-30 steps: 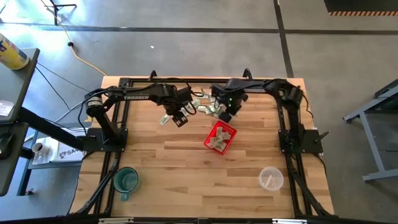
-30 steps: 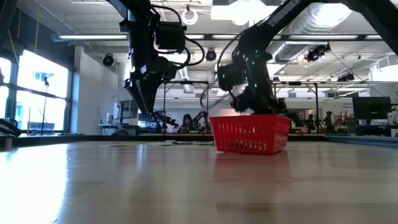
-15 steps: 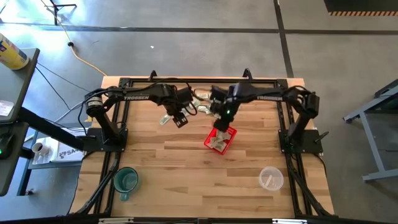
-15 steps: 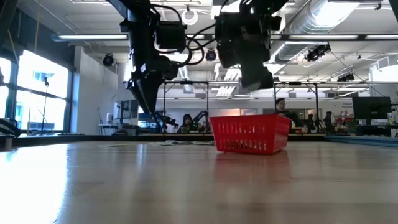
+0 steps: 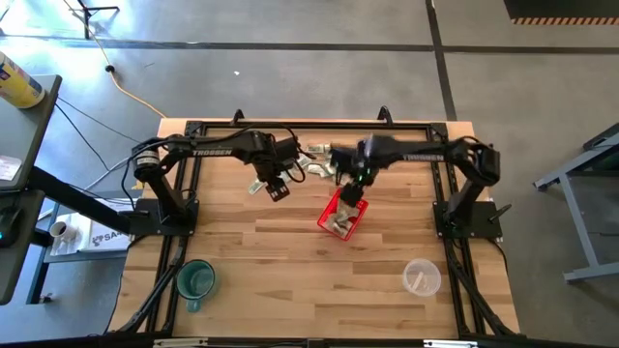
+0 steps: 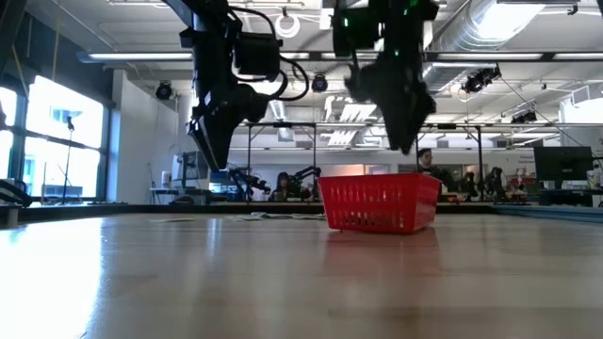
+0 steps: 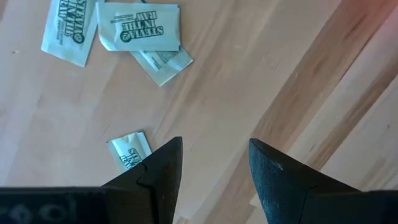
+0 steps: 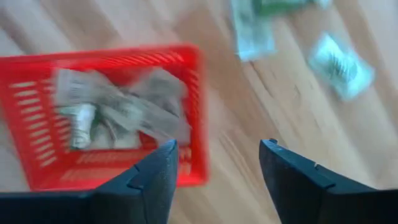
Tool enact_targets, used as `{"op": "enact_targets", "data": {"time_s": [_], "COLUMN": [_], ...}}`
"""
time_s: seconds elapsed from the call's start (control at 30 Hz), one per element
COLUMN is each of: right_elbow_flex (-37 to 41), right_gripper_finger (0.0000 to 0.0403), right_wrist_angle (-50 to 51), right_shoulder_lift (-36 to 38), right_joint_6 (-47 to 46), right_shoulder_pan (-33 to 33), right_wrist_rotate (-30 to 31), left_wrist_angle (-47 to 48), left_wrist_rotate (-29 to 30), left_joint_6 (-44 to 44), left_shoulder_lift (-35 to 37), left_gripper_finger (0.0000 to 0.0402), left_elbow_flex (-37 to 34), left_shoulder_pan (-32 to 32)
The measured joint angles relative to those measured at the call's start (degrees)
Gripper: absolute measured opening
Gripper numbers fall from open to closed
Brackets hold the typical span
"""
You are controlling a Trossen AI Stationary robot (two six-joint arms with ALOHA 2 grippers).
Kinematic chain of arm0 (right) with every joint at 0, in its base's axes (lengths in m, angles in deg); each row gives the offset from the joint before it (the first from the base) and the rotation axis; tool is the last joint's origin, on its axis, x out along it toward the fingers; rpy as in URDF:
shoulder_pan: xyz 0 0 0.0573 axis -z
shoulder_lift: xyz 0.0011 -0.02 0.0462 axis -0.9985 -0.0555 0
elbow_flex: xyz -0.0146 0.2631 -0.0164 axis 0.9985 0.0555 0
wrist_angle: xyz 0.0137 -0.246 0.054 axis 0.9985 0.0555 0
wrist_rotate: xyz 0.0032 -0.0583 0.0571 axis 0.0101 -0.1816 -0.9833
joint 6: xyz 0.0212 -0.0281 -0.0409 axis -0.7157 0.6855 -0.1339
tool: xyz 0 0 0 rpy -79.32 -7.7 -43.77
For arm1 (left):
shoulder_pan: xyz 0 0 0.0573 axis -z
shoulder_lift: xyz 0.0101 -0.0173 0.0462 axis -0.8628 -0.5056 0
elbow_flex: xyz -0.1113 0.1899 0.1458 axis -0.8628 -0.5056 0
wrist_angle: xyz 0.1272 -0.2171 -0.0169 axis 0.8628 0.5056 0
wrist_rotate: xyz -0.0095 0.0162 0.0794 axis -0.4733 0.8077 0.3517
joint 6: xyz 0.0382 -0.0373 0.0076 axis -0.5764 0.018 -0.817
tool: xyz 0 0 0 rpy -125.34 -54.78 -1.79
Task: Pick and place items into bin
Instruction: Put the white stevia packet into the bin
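Note:
The red basket (image 5: 332,206) stands on the table a little right of centre, with several crumpled pale slips (image 8: 118,109) lying in it. My right gripper (image 8: 217,149) hangs open above the basket's far end (image 6: 407,143), fingers pointing down, nothing between them. More slips (image 5: 317,162) lie flat on the wood near the far edge. My left gripper (image 7: 214,146) hovers open over bare wood left of the basket (image 5: 275,189). One slip (image 7: 129,152) lies beside its finger and three more slips (image 7: 140,28) lie farther off.
A green mug (image 5: 195,280) stands near the front left corner and a clear plastic cup (image 5: 422,278) near the front right. Black frame rails run along the table's left, right and far edges. Bare wood lies between the basket and the near edge.
My right gripper has risen from the slips at the far edge and gone toward the near edge, ending above the basket. My left arm has kept still.

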Motion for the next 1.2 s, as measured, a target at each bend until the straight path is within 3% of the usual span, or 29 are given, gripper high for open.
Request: {"op": "enact_targets", "data": {"time_s": [0.07, 0.2, 0.3, 0.4, 0.53, 0.73, 0.97, 1.2], "right_elbow_flex": [0.06, 0.04, 0.02, 0.05, 0.07, 0.04, 0.04, 0.04], "right_gripper_finger": [0.0222, 0.0224, 0.0225, 0.0225, 0.0225, 0.0225, 0.0225, 0.0224], "right_wrist_angle": [2.36, 0.08, -0.26, 0.37, 0.94, -0.09, -3.23, -3.99], "right_shoulder_lift": [-0.97, -2.64, -4.92, -6.87, -8.50, -8.54, -8.54, -8.54], "right_joint_6": [1.87, 15.06, 22.93, 23.51, 22.58, 24.44, 26.82, 27.38], "right_shoulder_pan": [4.24, 10.93, 14.72, 17.20, 18.26, 17.23, 17.19, 17.43], "right_wrist_rotate": [0.38, 8.01, 6.26, 3.22, 1.40, 0.76, 0.89, 0.84], "left_wrist_angle": [-0.15, -0.62, -0.40, 0.73, 2.75, 1.30, -12.27, -15.56], "left_wrist_rotate": [0.04, 0.03, 0.06, 2.77, 8.93, 3.62, -0.58, 5.65], "left_joint_6": [0.10, 0.57, 1.52, 4.19, 9.99, 15.49, 14.04, 15.76], "left_shoulder_lift": [0.00, 0.00, 0.00, 0.00, -0.78, -0.76, -0.75, -0.51], "left_gripper_finger": [0.0218, 0.0218, 0.0218, 0.0218, 0.0218, 0.0218, 0.0218, 0.0211], "left_elbow_flex": [0.00, 0.02, 0.02, 0.04, -1.60, -11.08, -16.65, -18.50], "left_shoulder_pan": [0.29, 0.33, 0.29, 0.18, -2.09, -8.40, -8.78, -8.79]}}
